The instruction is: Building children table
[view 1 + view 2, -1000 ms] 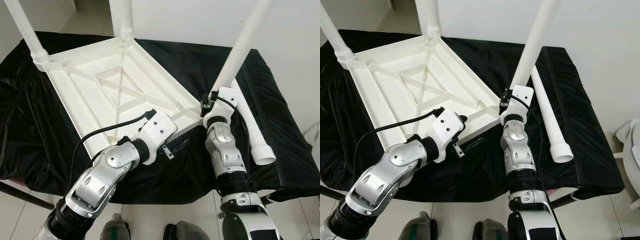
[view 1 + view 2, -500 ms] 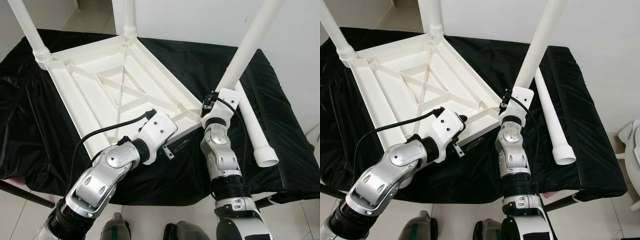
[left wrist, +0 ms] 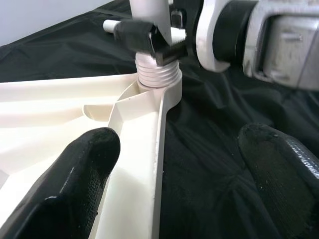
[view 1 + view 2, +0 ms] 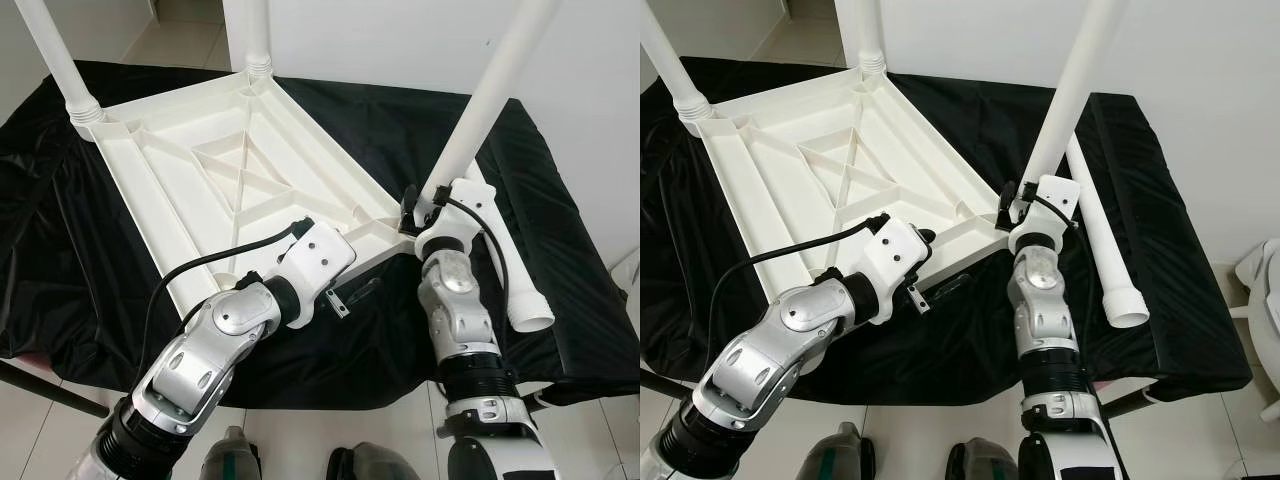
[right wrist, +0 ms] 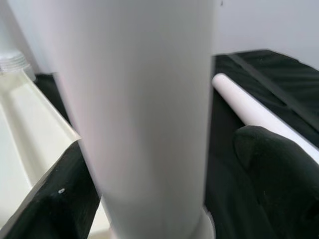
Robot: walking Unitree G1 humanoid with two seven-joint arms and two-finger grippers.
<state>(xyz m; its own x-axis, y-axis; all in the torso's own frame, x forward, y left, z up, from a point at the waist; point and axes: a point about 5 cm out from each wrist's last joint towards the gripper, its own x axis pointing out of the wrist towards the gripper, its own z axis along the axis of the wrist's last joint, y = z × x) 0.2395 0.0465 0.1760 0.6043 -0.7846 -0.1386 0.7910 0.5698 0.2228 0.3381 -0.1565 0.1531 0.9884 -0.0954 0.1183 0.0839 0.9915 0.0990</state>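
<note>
I am screwing the third leg (image 4: 480, 100) into the near corner socket of the upturned tabletop (image 4: 230, 180) on the bench (image 4: 560, 230); my right gripper (image 3: 149, 37), open around its base, has rotated slightly, while my left gripper (image 3: 179, 164), wide open, is straddling the rim.

No readable text, label, brand, number or sign appears on anything in these views.
</note>
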